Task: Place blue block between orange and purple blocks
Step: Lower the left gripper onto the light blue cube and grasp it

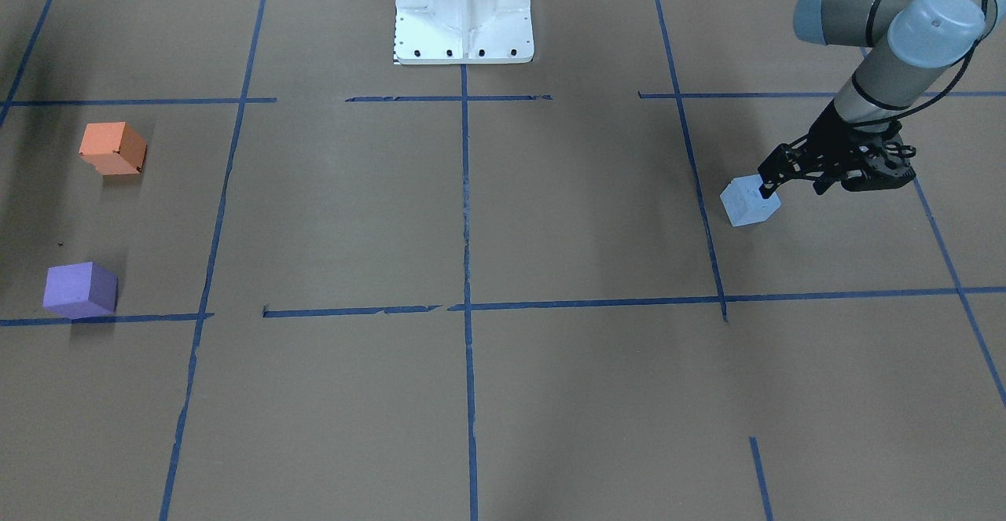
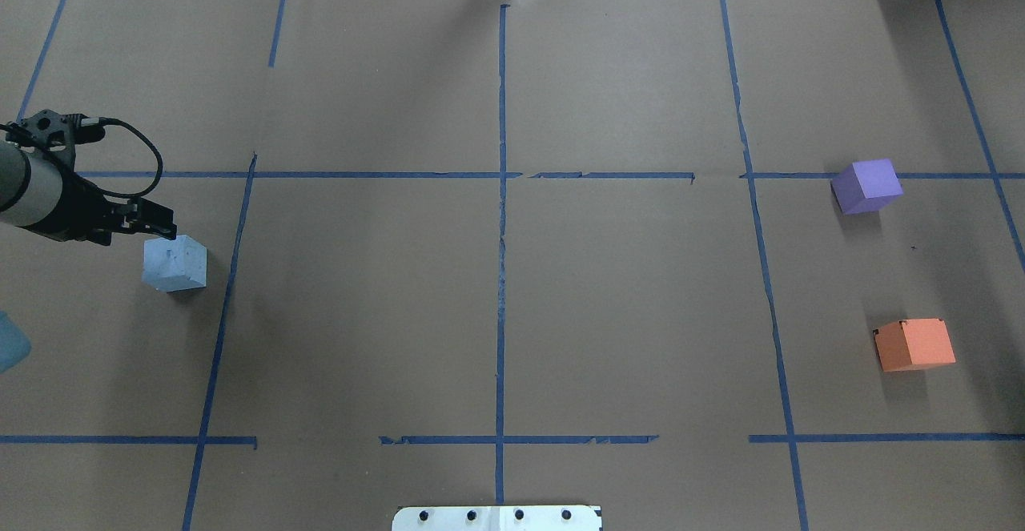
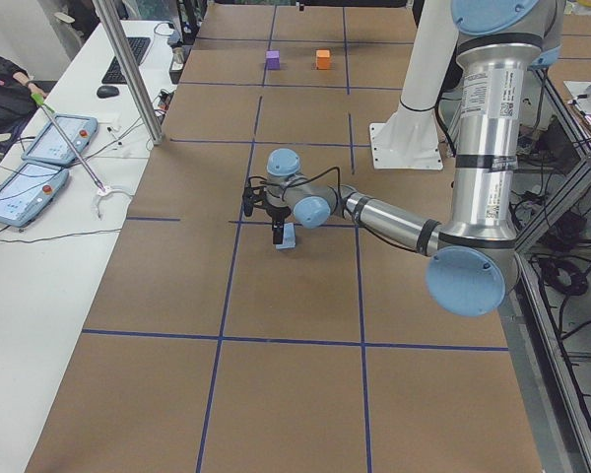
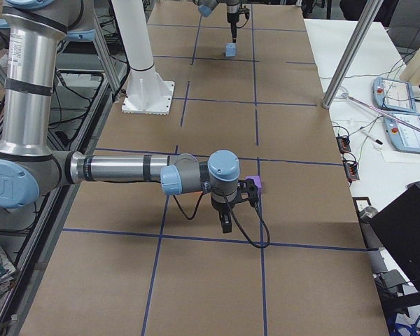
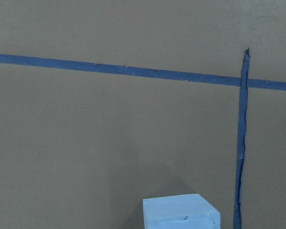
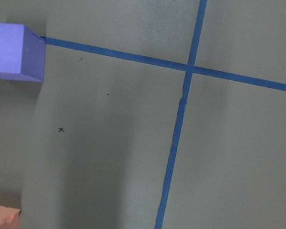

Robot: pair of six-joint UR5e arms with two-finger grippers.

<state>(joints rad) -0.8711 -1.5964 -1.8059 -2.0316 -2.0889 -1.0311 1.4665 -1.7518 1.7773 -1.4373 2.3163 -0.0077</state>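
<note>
The pale blue block [image 1: 750, 201] sits on the brown table on my left side; it also shows in the overhead view [image 2: 174, 263] and at the bottom of the left wrist view [image 5: 181, 212]. My left gripper [image 1: 765, 184] [image 2: 170, 228] is open, its tip at the block's top edge on the robot side, not around it. I cannot tell if it touches. The orange block [image 1: 112, 148] [image 2: 914, 344] and purple block [image 1: 80, 289] [image 2: 867, 187] stand apart on the far right side. My right gripper [image 4: 225, 222] hangs near the purple block [image 4: 255, 185]; it is open.
Blue tape lines [image 2: 501, 195] divide the table into squares. The white robot base [image 1: 464, 10] stands at the table's robot-side edge. A side table with tablets [image 3: 39, 158] and a metal pole [image 3: 128, 69] lies beyond the far edge.
</note>
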